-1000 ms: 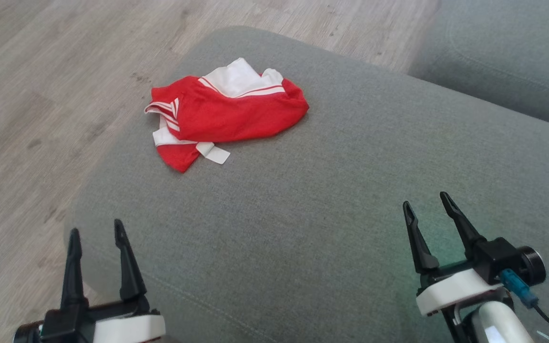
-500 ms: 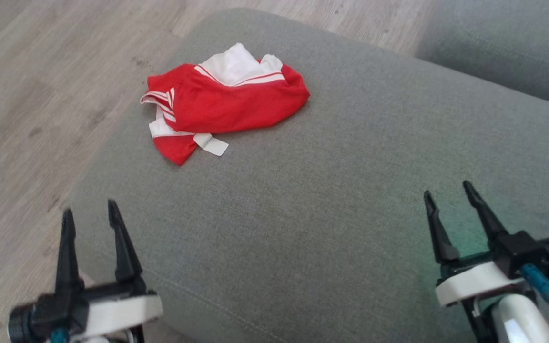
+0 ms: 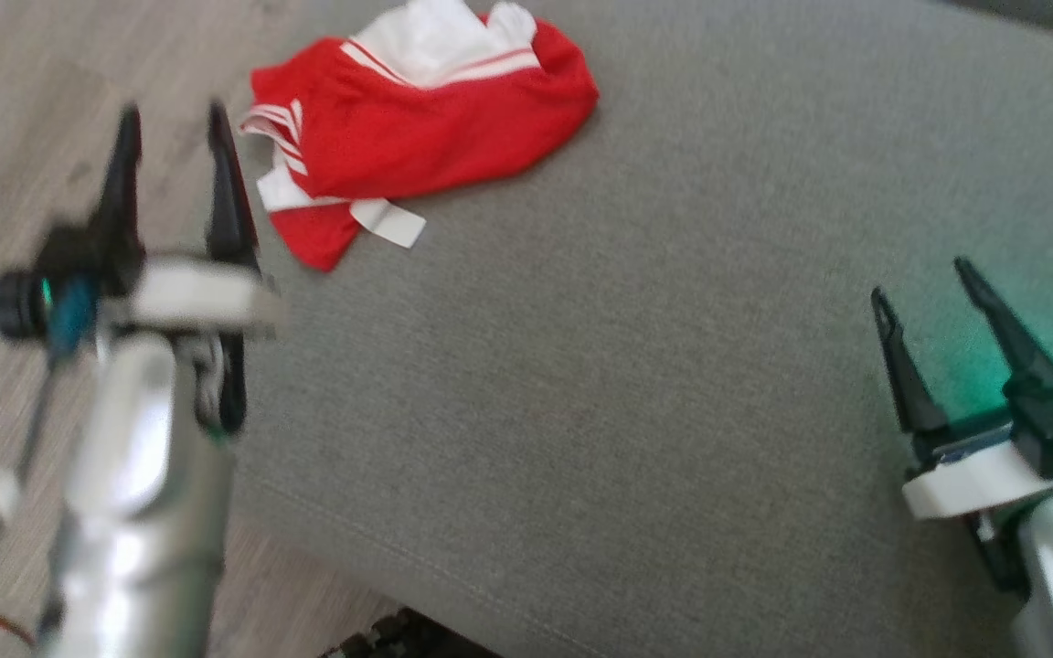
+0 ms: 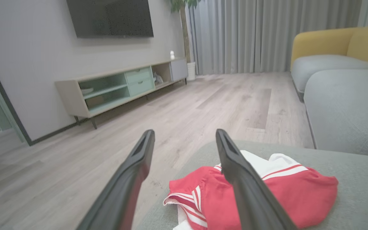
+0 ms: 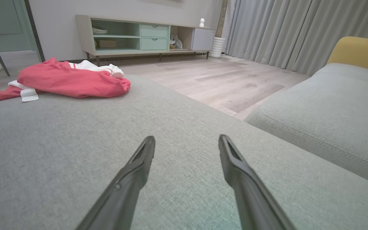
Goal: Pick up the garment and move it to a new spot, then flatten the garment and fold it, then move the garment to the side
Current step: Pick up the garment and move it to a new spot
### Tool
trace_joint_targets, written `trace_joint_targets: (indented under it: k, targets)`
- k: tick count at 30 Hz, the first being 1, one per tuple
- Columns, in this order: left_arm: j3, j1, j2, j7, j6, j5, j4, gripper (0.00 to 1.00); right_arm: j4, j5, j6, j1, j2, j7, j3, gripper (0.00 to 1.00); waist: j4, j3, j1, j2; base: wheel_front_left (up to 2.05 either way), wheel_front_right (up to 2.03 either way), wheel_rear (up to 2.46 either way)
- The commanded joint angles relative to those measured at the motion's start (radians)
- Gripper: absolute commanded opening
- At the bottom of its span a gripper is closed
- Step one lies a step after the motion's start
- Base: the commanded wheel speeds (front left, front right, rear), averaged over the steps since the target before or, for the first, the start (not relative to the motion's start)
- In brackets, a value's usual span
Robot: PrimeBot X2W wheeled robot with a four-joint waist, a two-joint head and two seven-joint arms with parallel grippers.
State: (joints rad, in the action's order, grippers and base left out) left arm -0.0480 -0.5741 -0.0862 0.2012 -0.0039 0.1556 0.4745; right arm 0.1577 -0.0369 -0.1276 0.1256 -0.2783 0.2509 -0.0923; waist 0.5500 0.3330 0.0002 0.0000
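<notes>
The left jaws stand wide open with nothing between them, their dark fingers blurred in the head view and raised at the left edge of the grey sofa cushion. They are just beside the striped left edge of the red and white garment. In the left wrist view one finger crosses in front of the garment; whether it touches the cloth cannot be told. The right jaws are equally wide open and empty, their fingers low over the near right of the cushion, well apart from the garment. The garment lies crumpled on the cushion's far left corner, close to the wooden floor.
</notes>
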Motion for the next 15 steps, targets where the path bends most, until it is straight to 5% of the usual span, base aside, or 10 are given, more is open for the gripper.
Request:
trace_joint_targets:
  k: [1,7,15]
  targets:
    - [0.033,-0.112,-0.052,-0.028,-0.019,0.016,0.042,1.00,-0.043,-0.001,-0.003,0.026,-0.034,0.011,-0.026,1.00,-0.021,0.076,-0.0002,0.0000,0.00,0.00,0.00]
    - [0.050,-0.360,-0.091,-0.123,-0.076,0.076,0.370,1.00,-0.067,-0.002,-0.003,0.053,-0.107,0.011,-0.039,1.00,-0.066,0.165,-0.0002,0.0000,0.00,0.00,0.00]
    - [0.076,-0.416,-0.111,-0.267,-0.102,0.145,0.647,1.00,-0.087,-0.002,-0.003,0.083,-0.135,0.011,-0.037,1.00,-0.120,0.212,-0.0002,0.0000,0.00,0.00,0.00]
